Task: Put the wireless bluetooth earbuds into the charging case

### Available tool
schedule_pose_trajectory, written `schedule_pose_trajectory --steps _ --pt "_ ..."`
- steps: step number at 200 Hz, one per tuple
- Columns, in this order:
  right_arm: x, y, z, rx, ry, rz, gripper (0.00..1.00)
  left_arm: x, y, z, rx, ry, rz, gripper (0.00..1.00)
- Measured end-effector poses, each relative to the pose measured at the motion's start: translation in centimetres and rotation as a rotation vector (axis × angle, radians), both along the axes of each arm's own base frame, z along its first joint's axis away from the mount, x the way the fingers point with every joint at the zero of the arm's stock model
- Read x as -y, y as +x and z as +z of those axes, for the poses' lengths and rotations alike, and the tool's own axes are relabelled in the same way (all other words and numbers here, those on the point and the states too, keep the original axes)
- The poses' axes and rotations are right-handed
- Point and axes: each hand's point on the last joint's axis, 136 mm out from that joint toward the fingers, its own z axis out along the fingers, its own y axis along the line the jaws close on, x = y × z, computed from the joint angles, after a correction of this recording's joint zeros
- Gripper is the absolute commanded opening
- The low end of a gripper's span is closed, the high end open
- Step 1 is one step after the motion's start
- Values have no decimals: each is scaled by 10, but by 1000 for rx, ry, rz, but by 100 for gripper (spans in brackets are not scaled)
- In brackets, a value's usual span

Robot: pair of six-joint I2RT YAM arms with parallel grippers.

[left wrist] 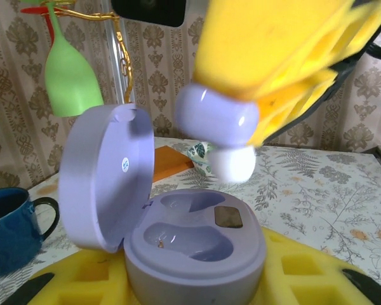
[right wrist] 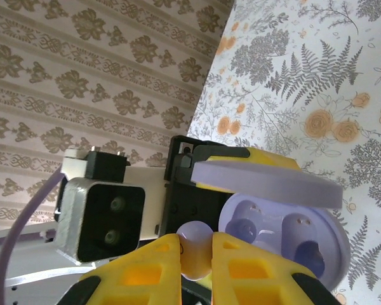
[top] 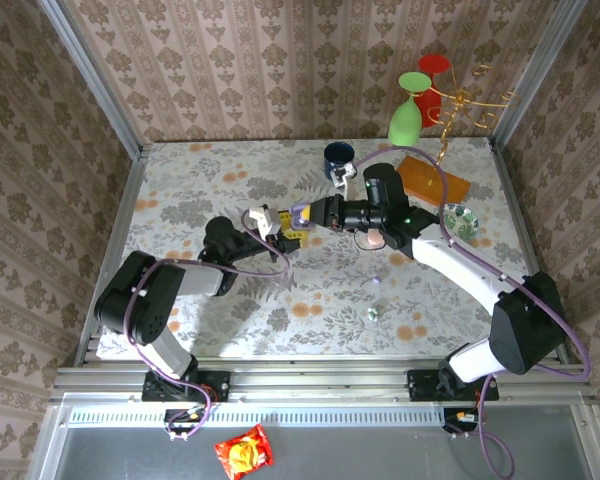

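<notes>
Steadiness matters first at the near end, where the left gripper (left wrist: 197, 283) is clamped on the open charging case (left wrist: 197, 251), its lid (left wrist: 105, 181) swung up to the left and both wells apparently unfilled. Just above it, the right gripper (right wrist: 197, 244) pinches a purple earbud (left wrist: 216, 117), which hangs clear of the case. The bud's white tip should probably be turned to match one well and lowered straight, with release only once it is seated.

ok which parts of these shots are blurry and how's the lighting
Left wrist: the lilac oval earbud and the yellow fingers of the right gripper are soft, too close to the lens; the open round lilac charging case is sharper. Right wrist: those fingers blur at the bottom edge, the floral tablecloth is crisp. Top external: even light, faint shadows.
</notes>
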Motion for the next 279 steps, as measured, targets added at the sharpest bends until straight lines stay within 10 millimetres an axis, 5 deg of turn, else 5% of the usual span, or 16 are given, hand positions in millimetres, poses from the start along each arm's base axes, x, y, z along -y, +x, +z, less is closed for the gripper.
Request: schedule_pose_trajectory --steps 71,161,279 --pt "-1 6 -22 -20 -52 -12 15 5 -1 -2 -3 2 -1 35" --pt "-4 5 -26 -31 -58 -10 17 7 5 -7 -16 7 18 34" --pt "4 5 -26 4 -149 -25 47 7 7 -12 -31 21 32 35"
